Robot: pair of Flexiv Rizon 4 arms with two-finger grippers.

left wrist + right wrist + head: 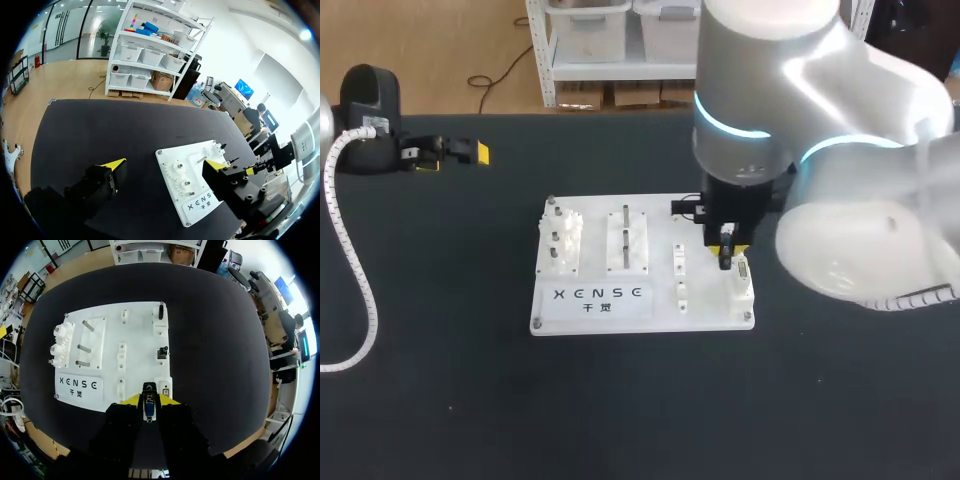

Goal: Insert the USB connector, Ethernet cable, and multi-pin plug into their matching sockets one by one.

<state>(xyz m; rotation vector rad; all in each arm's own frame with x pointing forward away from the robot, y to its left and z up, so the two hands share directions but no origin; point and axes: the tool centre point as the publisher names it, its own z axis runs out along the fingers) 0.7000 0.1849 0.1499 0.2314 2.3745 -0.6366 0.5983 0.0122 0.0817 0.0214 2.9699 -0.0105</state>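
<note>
**Right gripper (150,400) and its load.** The yellow tips pinch a dark-backed plug (149,407) with a blue face from two sides and point it down at the white board (708,305). I judge that this side grip leaves the mating face free. I cannot tell for sure which of the three connectors it is. The blue face and the long socket (165,388) just beside it, at the board's near right corner, suggest the multi-pin plug. The plug hangs just inboard of that socket and is not yet seated. I judge the step in hand to be alignment: a small sideways shift, then a press down.

**Board's right edge.** A middle dark piece (162,352) and a far dark piece (161,312) stand further along this edge. I cannot tell whether they are seated plugs or bare sockets. They lie apart from the long socket, so I expect no fouling there.

**Room to move.** The gear block (560,245) and peg fixture (627,238) fill the board's left half, away from the work. The black table (620,400) runs wide past the board's near and right edges, which gives me room to withdraw.

**Left gripper (455,153).** It rests near the table's far left corner, well apart from the board, with its fingers spread and nothing between them. I judge that it is kept out of the way there. Its white hose (360,290) trails along the table's left edge.
</note>
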